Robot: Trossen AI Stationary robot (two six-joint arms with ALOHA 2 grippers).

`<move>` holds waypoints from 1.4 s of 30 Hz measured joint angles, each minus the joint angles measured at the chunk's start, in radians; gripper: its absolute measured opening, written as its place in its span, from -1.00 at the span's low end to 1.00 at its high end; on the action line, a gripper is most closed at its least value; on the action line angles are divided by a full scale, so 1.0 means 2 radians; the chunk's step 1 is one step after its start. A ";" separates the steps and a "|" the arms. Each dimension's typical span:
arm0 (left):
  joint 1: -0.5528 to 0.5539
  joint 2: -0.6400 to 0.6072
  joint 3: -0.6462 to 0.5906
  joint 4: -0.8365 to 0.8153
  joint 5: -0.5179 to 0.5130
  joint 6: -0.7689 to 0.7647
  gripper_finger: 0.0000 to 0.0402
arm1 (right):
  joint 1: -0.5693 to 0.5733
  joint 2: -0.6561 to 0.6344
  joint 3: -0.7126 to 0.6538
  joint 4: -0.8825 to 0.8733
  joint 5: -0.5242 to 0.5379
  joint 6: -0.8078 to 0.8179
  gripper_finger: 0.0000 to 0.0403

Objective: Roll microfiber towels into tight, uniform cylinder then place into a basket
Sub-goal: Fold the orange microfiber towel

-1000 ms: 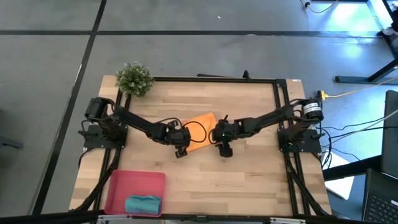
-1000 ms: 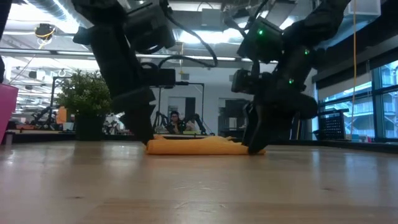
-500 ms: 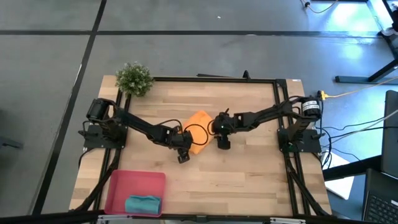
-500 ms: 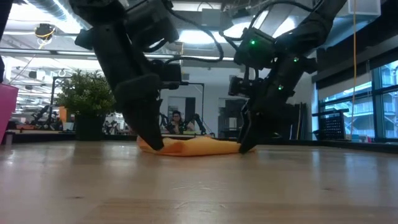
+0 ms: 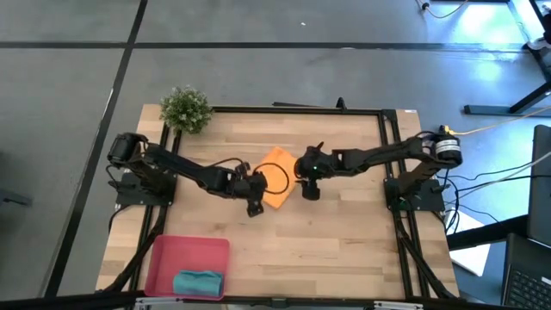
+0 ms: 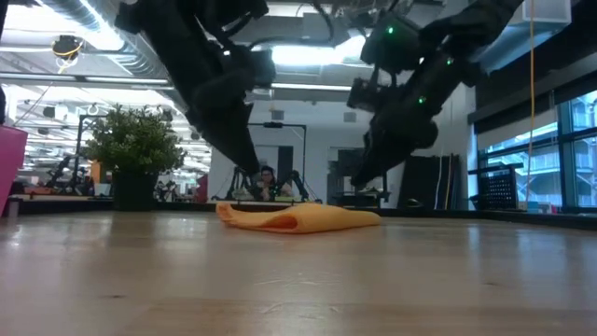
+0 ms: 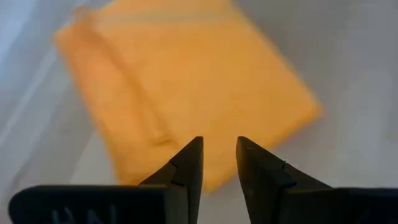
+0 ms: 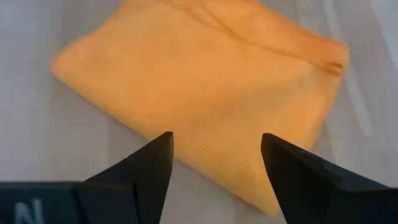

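The basket [image 5: 185,253] holds the teal towel [image 5: 198,282]. The orange towel [image 5: 277,177] lies folded mid-table. Left gripper [image 7: 219,163] hovers above it, jaws narrowly parted, empty; right gripper [image 8: 214,171] likewise, jaws spread.

Hardly any readable text anywhere.
Only pale, cropped lettering on the dark wrist bodies: a partial "N" on the right gripper [image 8: 214,163] housing at the frame's lower edge, and blurred strokes, perhaps "IN", on the left gripper [image 7: 219,163] housing, too cut off to make out as a word. No label, brand, number or sign legible on table or room background.
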 joint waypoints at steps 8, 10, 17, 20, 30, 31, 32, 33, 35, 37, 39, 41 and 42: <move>0.052 0.004 -0.023 -0.036 -0.002 -0.030 -0.56 | 0.038 0.008 0.000 0.007 -0.005 0.013 0.21; 0.060 0.004 -0.029 -0.034 -0.002 -0.030 -0.56 | 0.044 0.019 0.000 0.010 -0.005 0.013 0.21; 0.068 0.004 -0.043 -0.035 0.021 -0.037 -0.56 | 0.048 0.064 0.001 0.033 -0.004 0.026 0.21; 0.066 0.004 -0.051 -0.032 0.023 -0.043 -0.56 | 0.040 0.077 0.001 0.037 -0.004 0.026 0.21; 0.054 0.004 -0.074 0.006 0.041 -0.052 -0.56 | 0.016 0.081 0.001 0.041 -0.004 0.011 0.21; 0.052 0.004 -0.077 0.013 0.042 -0.052 -0.56 | 0.013 0.081 0.001 0.039 -0.004 0.006 0.21; 0.050 0.004 -0.079 0.019 0.042 -0.052 -0.56 | 0.010 0.081 0.001 0.039 -0.004 -0.001 0.21; 0.048 0.004 -0.080 0.024 0.042 -0.052 -0.56 | 0.008 0.081 0.001 0.039 -0.004 -0.005 0.21; 0.045 0.004 -0.080 0.032 0.042 -0.052 -0.56 | 0.002 0.081 0.001 0.040 -0.004 -0.014 0.21; 0.042 0.004 -0.080 0.036 0.042 -0.051 -0.56 | -0.003 0.081 0.001 0.039 -0.004 -0.013 0.21; 0.039 0.004 -0.080 0.037 0.042 -0.046 -0.56 | -0.004 0.081 0.001 0.039 -0.004 -0.004 0.21; 0.039 0.004 -0.080 0.037 0.042 -0.041 -0.56 | -0.004 0.081 0.001 0.039 -0.004 -0.002 0.21; 0.039 0.004 -0.080 0.037 0.040 -0.039 -0.56 | -0.003 0.081 0.001 0.039 -0.006 -0.001 0.21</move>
